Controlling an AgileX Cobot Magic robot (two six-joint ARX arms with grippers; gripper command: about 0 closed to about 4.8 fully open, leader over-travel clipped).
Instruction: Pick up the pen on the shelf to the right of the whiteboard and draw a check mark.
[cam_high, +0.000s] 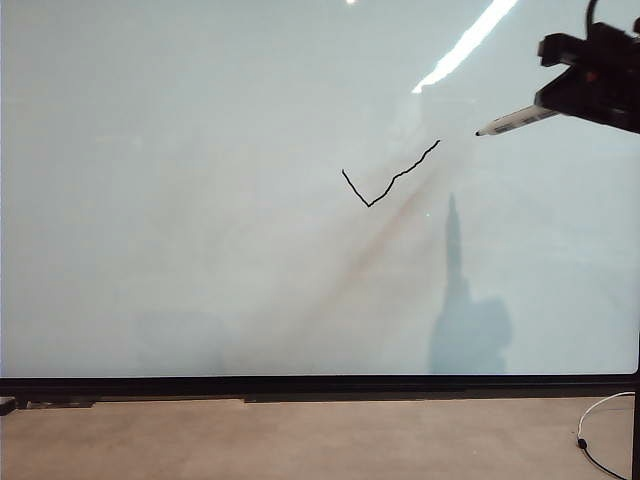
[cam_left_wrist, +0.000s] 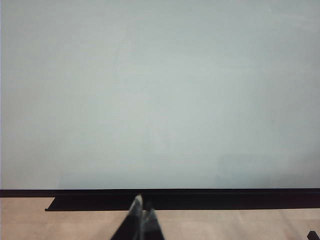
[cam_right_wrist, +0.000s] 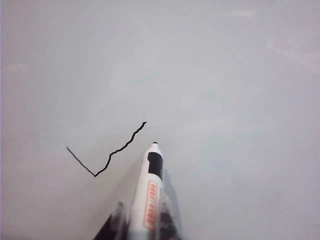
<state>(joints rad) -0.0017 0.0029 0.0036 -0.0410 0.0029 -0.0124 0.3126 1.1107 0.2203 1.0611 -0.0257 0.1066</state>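
The right gripper (cam_right_wrist: 145, 220) is clamped on the pen (cam_right_wrist: 148, 192), its tip just right of the finished check mark (cam_high: 388, 181) on the whiteboard (cam_high: 200, 200); it should retreat straight, without smearing. The left gripper (cam_left_wrist: 141, 220), jaws together, rests low at the near edge

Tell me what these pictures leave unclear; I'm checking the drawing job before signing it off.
- Right claw: exterior view's edge cuts off its arm.
- Right claw's fingers: right wrist view shows only blurred tips shut on the pen.
- Pen's label: too small to read.
- Left claw: left wrist view's edge crops it; tips shut, blurred.
- Shelf: not visible.
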